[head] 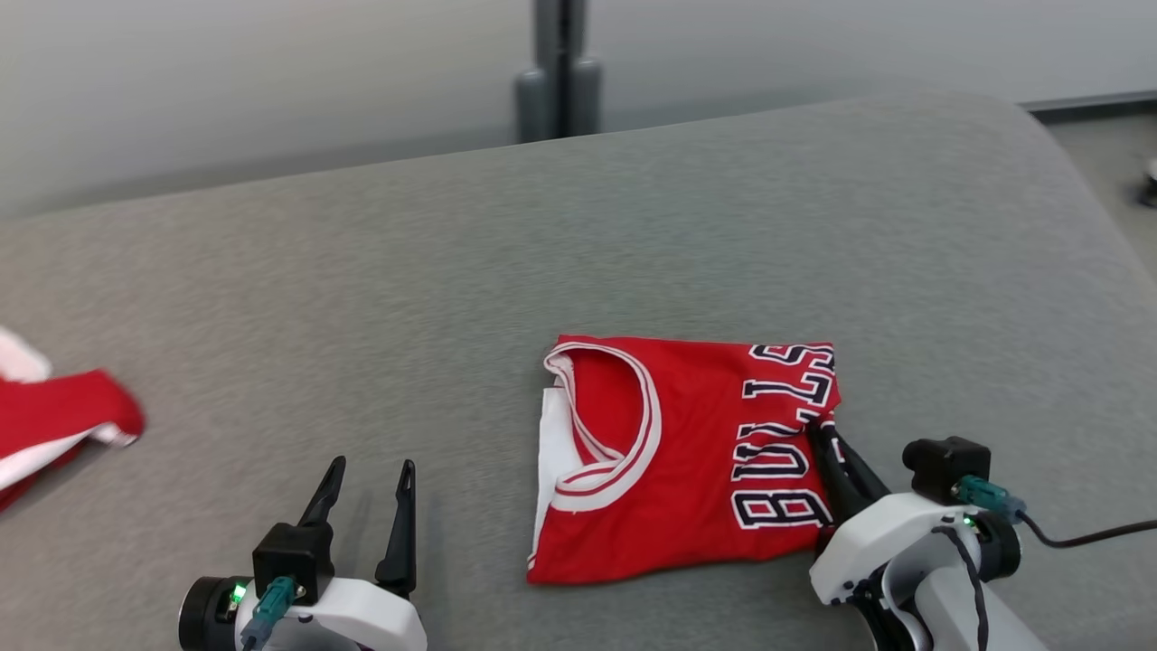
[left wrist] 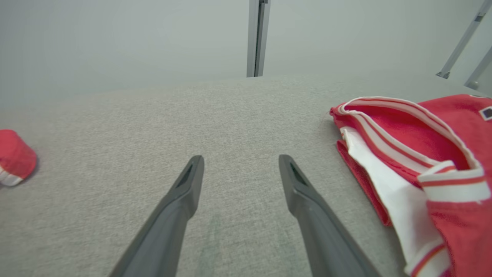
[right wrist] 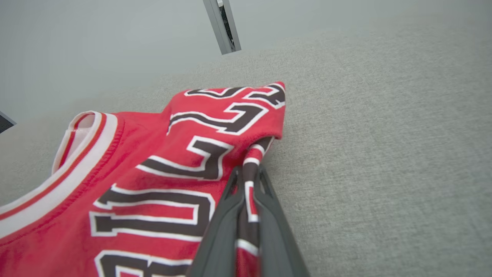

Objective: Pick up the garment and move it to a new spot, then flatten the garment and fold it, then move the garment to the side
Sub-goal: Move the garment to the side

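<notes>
The jersey (head: 687,452) in the middle is soft red knit cloth, matt, with flat black-and-white lettering and ribbed white trim at the neck. The table cover (head: 362,271) under it is grey woven fabric, coarse-grained and dull. At nine o'clock a second cloth (head: 54,416), red and white, looks just as matt. The left gripper (head: 372,465) at seven o'clock and the right gripper (head: 821,432) at four o'clock have dark matt plastic fingers on smooth, faintly glossy white plastic shells. The post (head: 559,72) at twelve o'clock looks like smooth grey metal.
</notes>
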